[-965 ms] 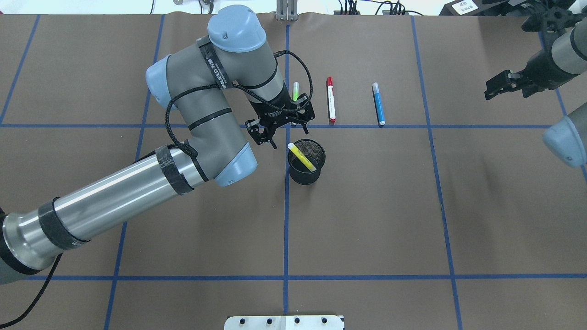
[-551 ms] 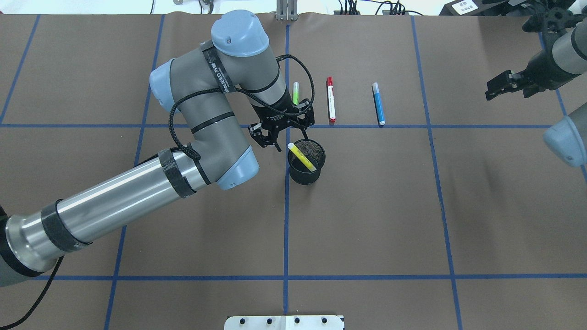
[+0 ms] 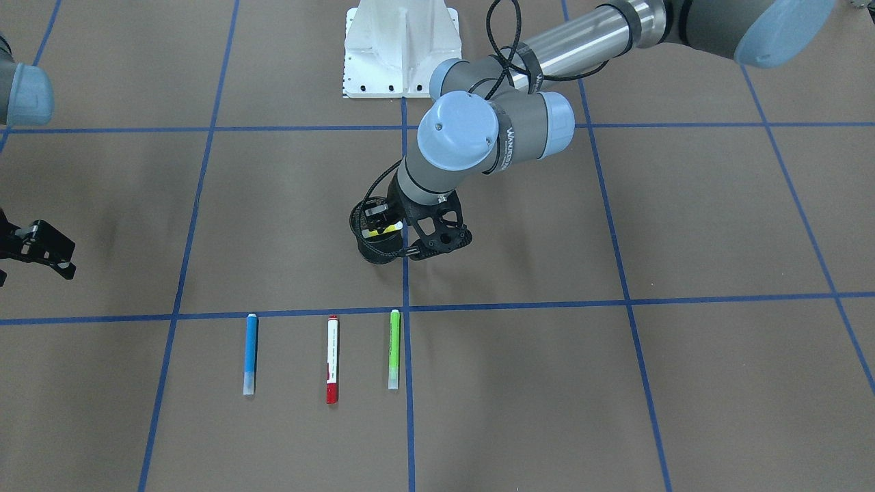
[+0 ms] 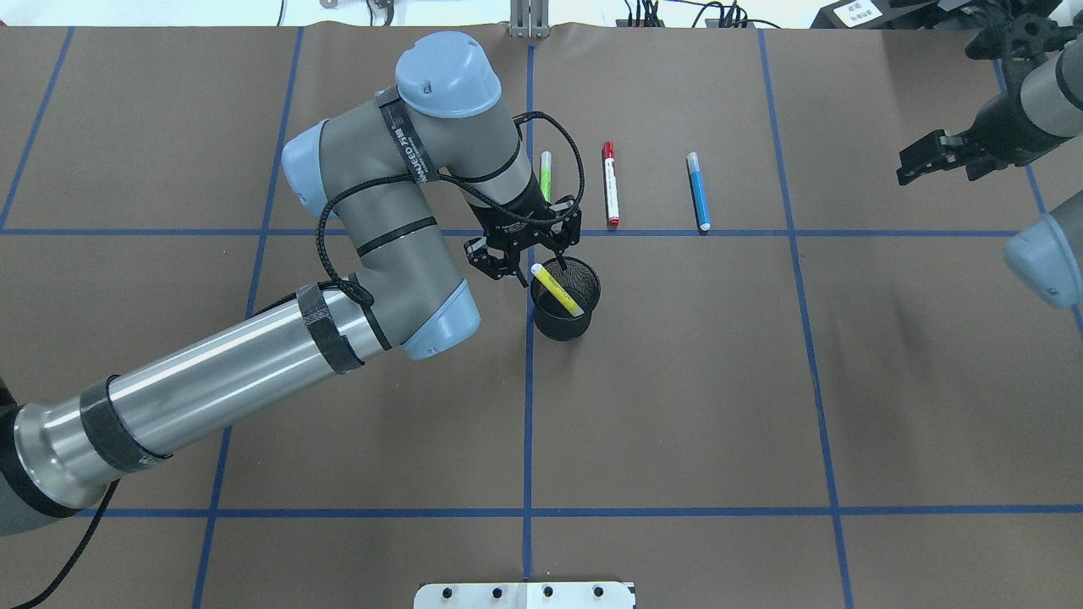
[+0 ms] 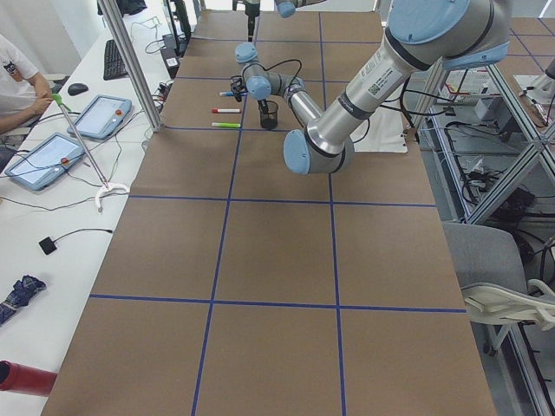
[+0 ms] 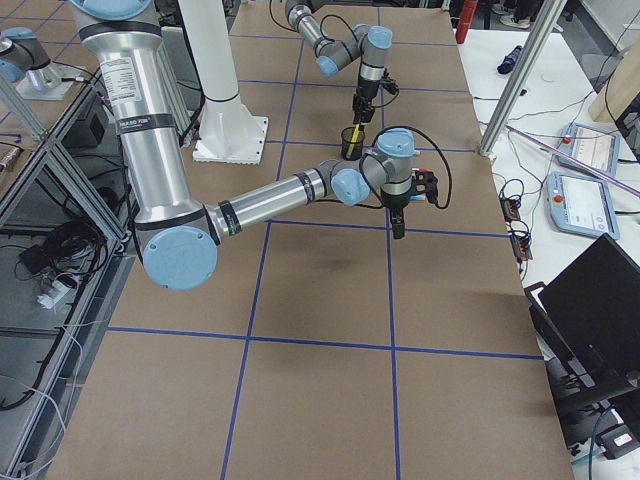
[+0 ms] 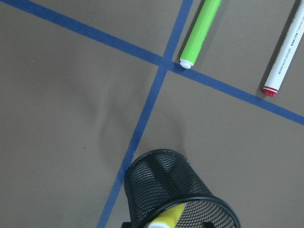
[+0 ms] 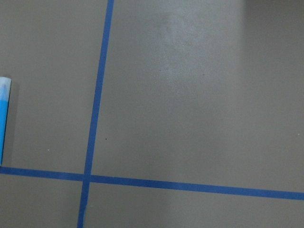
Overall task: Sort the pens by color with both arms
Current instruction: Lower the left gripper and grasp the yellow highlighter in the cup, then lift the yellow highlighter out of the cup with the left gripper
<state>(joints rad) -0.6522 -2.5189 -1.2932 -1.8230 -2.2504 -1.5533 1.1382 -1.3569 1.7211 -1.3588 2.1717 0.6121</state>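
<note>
A yellow pen (image 4: 557, 290) stands tilted in a black mesh cup (image 4: 584, 320) near the table's centre; it also shows in the left wrist view (image 7: 166, 219). My left gripper (image 4: 538, 266) is open, its fingertips on either side of the pen's top end at the cup's rim. The light green pen (image 4: 546, 172), the white pen with red ends (image 4: 610, 186) and the blue pen (image 4: 698, 192) lie side by side on the table beyond the cup. My right gripper (image 4: 904, 167) is open and empty, far to the right, above bare table.
Blue tape lines (image 4: 528, 406) divide the brown table cover into squares. The white mounting base (image 3: 400, 48) stands at the robot's edge. In the front-facing view the cup (image 3: 372, 254) is partly hidden by my left wrist.
My left gripper has moved only a little, down towards the yellow pen's top. The pens have not moved. The right arm has barely shifted.
</note>
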